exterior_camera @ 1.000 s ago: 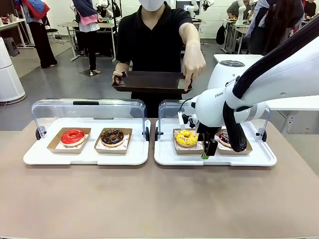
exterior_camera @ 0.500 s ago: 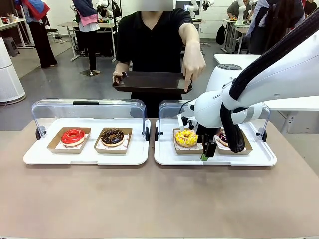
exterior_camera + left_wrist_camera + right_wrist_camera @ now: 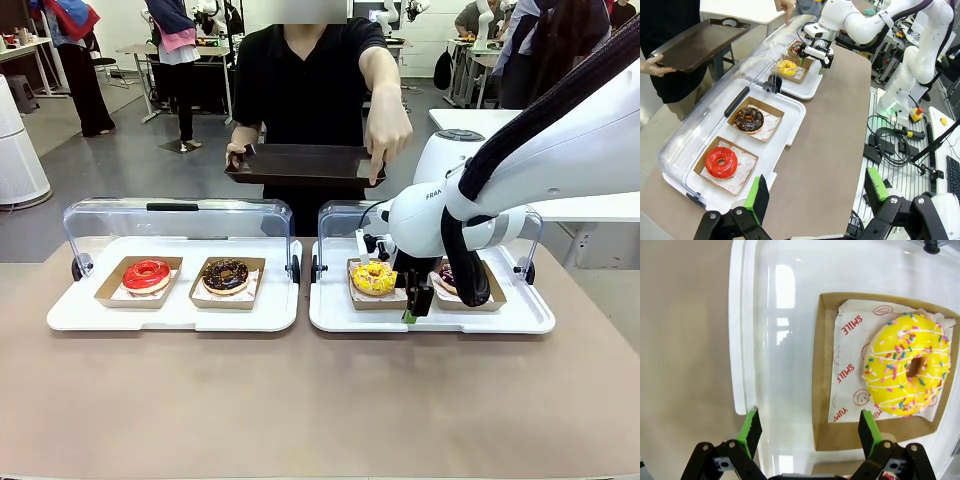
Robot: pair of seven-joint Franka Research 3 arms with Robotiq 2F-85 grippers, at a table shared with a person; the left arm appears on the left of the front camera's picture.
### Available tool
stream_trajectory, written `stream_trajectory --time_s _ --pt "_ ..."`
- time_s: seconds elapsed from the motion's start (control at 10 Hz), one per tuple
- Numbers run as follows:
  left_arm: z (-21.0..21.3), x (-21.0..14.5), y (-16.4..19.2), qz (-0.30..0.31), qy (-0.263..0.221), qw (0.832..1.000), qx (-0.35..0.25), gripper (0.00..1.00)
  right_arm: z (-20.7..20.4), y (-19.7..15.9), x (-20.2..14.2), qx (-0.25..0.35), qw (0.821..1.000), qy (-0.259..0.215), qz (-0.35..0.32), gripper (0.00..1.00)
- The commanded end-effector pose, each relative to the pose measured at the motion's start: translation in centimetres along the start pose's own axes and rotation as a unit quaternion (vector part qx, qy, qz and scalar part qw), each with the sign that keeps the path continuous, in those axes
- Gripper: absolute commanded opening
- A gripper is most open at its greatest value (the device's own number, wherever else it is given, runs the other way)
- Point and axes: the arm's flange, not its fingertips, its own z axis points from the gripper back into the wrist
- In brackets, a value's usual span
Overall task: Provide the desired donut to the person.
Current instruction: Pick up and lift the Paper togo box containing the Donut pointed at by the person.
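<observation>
Progress: early, nothing grasped | right gripper (image 3: 810,427) wide open, empty, above box (image 3: 822,365) edge | yellow donut (image 3: 906,372) boxed on white tray (image 3: 330,315) — person's hand (image 3: 388,130) pointing at it | to do: grip, lift, deliver

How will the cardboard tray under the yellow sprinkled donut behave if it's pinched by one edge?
The cardboard tray looks thin and folded, so its wall will probably bend under a pinch. The yellow donut sits toward one side on a paper liner, so the tray may tip, or the donut slide, when lifted.
</observation>
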Motion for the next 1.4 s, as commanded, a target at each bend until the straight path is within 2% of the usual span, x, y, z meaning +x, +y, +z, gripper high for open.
stream_trajectory --time_s 0.0,0.2,0.3,0.4,0.5,0.6,0.8,0.9,1.0,1.1,1.3 --pt "0.3 0.06 -0.09 -0.002 -0.002 1.0 -0.003 1.0 -0.5 -0.86 -0.04 0.008 1.0 0.001 -0.004 1.0" --pt "0.3 0.06 -0.09 -0.002 -0.002 1.0 -0.003 1.0 -0.55 -1.22 0.03 0.011 1.0 0.001 -0.007 1.0" --pt "0.3 0.06 -0.09 -0.002 -0.002 1.0 -0.003 1.0 -0.61 -1.32 -0.05 0.012 1.0 -0.001 -0.008 0.92" --pt "0.3 0.06 -0.09 -0.002 -0.002 1.0 -0.003 1.0 -0.57 -1.38 -0.1 0.011 1.0 -0.002 -0.01 0.41" --pt "0.3 0.06 -0.09 -0.002 -0.002 1.0 -0.003 1.0 -0.59 -1.45 -0.12 0.009 1.0 -0.003 -0.012 0.33" --pt "0.3 0.06 -0.09 -0.002 -0.002 1.0 -0.003 1.0 -0.63 -1.47 -0.14 0.008 1.0 -0.003 -0.011 0.0" --pt "0.3 0.06 -0.09 -0.002 -0.002 1.0 -0.003 1.0 -0.75 -1.56 -0.12 0.007 1.0 -0.004 -0.011 0.0" --pt "0.3 0.06 -0.09 -0.002 -0.002 1.0 -0.003 1.0 -0.81 -1.53 -0.09 0.007 1.0 -0.004 -0.009 0.14" --pt "0.3 0.06 -0.09 -0.002 -0.002 1.0 -0.003 1.0 -0.82 -1.51 -0.08 0.007 1.0 -0.004 -0.008 0.04" --pt "0.3 0.06 -0.09 -0.002 -0.002 1.0 -0.003 1.0 -0.85 -1.5 -0.12 0.008 1.0 -0.003 -0.008 0.0" --pt "0.3 0.06 -0.09 -0.002 -0.002 1.0 -0.003 1.0 -0.84 -1.44 -0.12 0.01 1.0 -0.005 -0.008 0.0"
